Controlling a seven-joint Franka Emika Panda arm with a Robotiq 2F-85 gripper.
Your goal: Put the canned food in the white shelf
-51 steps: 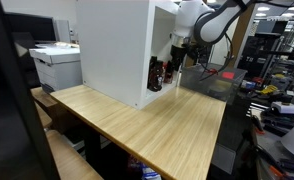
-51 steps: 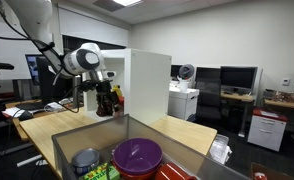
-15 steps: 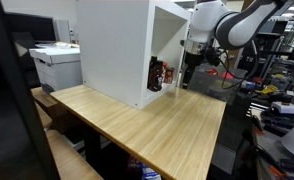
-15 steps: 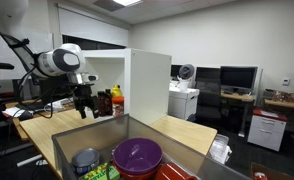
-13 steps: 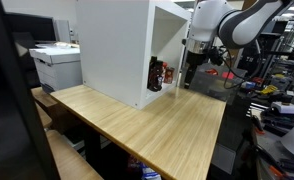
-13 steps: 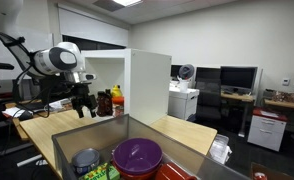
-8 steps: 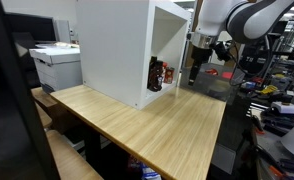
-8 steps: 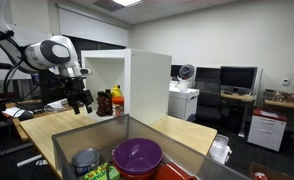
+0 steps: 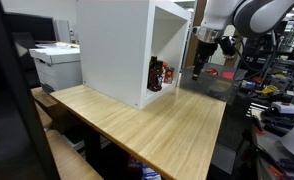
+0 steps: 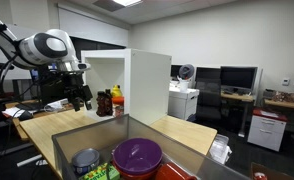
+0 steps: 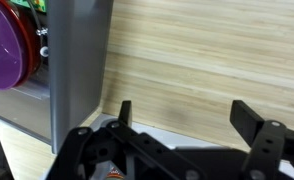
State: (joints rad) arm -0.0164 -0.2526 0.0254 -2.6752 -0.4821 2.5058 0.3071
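Note:
The white shelf (image 9: 117, 45) stands on the wooden table (image 9: 157, 125), and it also shows in the exterior view from the far end (image 10: 147, 85). A dark bottle (image 9: 155, 73) and a red-labelled item (image 9: 167, 74) stand inside its open face; they also show in an exterior view as the bottle (image 10: 104, 103) and the red item (image 10: 117, 97). My gripper (image 9: 196, 69) hangs outside that opening, apart from the bottle, and it also shows in an exterior view (image 10: 80, 100). In the wrist view its jaws (image 11: 187, 115) are open and empty above the table.
A grey bin (image 10: 92, 140) in the foreground holds a purple bowl (image 10: 137, 155) and a can (image 10: 85, 160); the bin wall (image 11: 77, 60) and bowl (image 11: 7, 45) also show in the wrist view. A white storage box (image 9: 55, 62) stands beyond the shelf. Desks and monitors surround the table.
My gripper has backed out of the shelf opening and risen away from it, empty. The dark bottle and the red item stay inside the shelf.

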